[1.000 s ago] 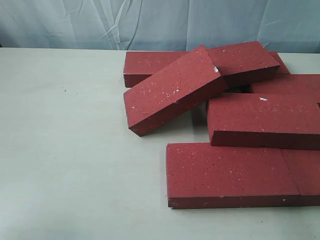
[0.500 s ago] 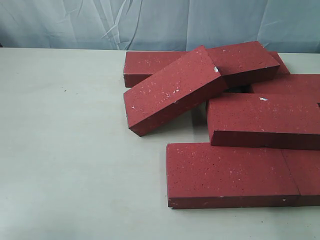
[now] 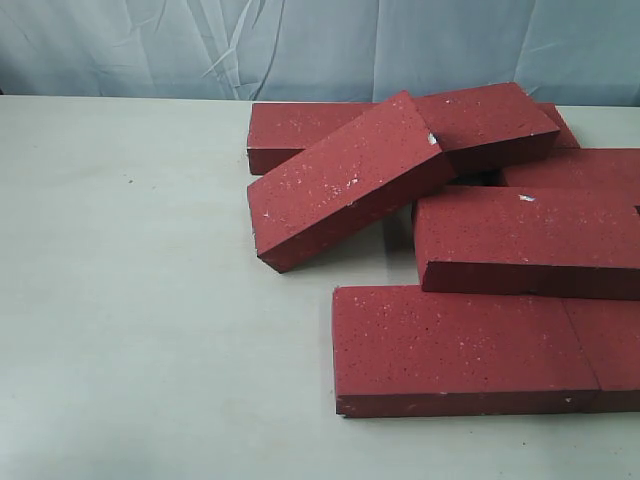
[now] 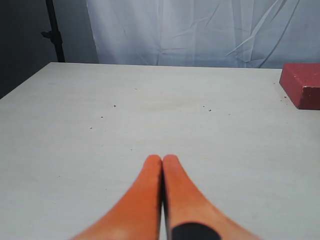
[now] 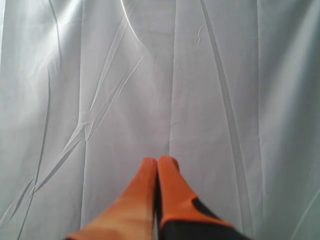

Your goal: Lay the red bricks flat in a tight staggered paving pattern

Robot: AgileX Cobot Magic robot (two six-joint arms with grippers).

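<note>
**Ana:** Where do the red bricks point(image 3: 470, 230) sit?

**Ben:** In a loose heap on the right half of the counter point(image 3: 130, 300). The front brick point(image 3: 465, 345) lies flat, end to end with a neighbour. The tilted brick point(image 3: 345, 185) leans across the heap, its near end down by the counter and its far end propped on the bricks behind.

**Ana:** And the tools?

**Ben:** Neither shows in the exterior view. The left tool point(image 4: 162, 161) has its fingers pressed together, pinching nothing, over bare counter with one brick well off to the side. The right tool point(image 5: 158, 162) is likewise pressed together and empty, and it faces the curtain point(image 5: 150, 75).

**Ana:** So how do we begin well?

**Ben:** I'd take the tilted brick first, since nothing rests on it. Spread the tool fully before coming down, and grip across the short width near the middle so the brick can't swing. It looks heavy and gritty, so lift it clear before moving sideways. Then lay it flat beside the front row, offset by half a length, and push it snug.
</note>
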